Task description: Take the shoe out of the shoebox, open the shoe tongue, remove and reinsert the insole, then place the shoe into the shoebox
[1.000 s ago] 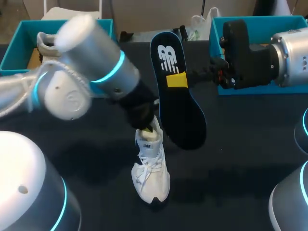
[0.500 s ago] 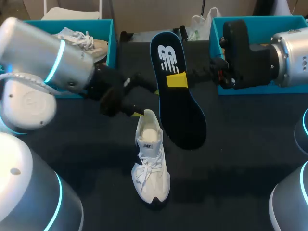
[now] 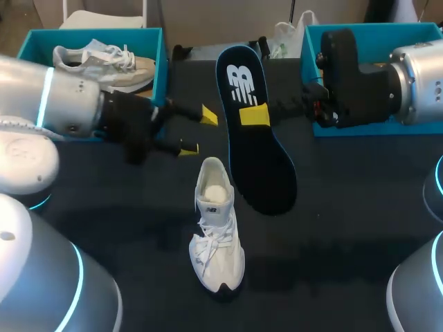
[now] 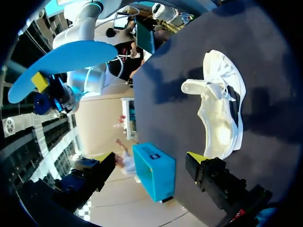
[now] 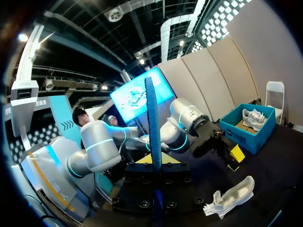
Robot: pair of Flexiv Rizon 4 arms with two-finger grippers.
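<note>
On the dark counter (image 3: 346, 207), near the middle: white shoe (image 3: 217, 225) standing on its sole, toe toward the robot, heel toward the far edge, mouth gaping, laces slack. Neither arm touches it. Its insole (image 3: 255, 131), dark with a blue edge, is out of the shoe and held in the air just beside and above the heel, long axis running away from the robot. Clamped on it toward the far end: right end effector (image 3: 255, 115), one yellow tip on the upper face. The right wrist view shows the insole edge-on between both tips. Beyond the heel hangs the left end effector (image 3: 199, 131), fingers spread apart, nothing between them. At the far left corner, a teal shoebox (image 3: 160, 69) holds a second shoe (image 3: 104, 59). Another teal box (image 3: 387, 28) sits at the far right, its inside mostly hidden behind the right arm. Progress, as judged: shoe is out of its box, tongue looks opened, insole removed. Left to do: slide the insole back in, then return the shoe to a shoebox. Which box it belongs in, cannot tell.
</note>
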